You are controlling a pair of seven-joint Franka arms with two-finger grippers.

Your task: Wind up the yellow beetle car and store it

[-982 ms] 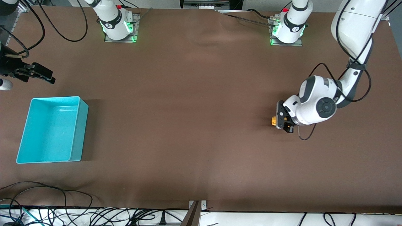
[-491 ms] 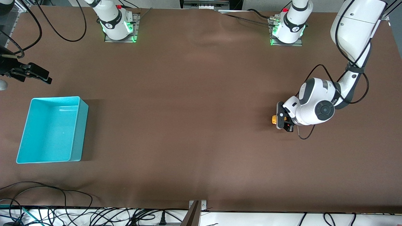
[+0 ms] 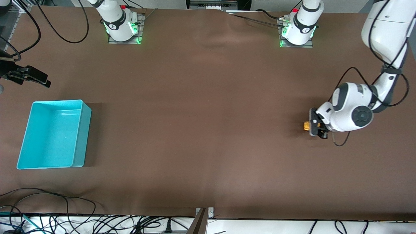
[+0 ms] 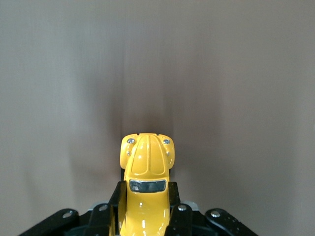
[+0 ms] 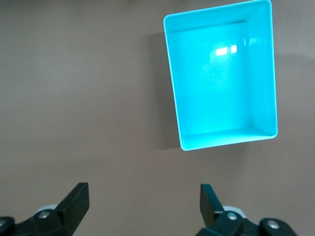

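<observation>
Car [image 4: 145, 189]: glossy yellow beetle, dark windscreen, rounded hood.
Left gripper [image 3: 314, 126]: clamped on car, near table's [image 3: 208, 130] left-arm end.
Right gripper [image 5: 142, 201]: fingers apart, waiting near bin [image 5: 266, 73].

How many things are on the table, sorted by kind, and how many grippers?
Toy cars: 1, the yellow beetle car, clamped in the left gripper toward the left arm's end of the table.
Bins: 1, the turquoise bin, empty.
Grippers: 2; the right gripper waits open above the table by the bin.
Total: 4.
</observation>
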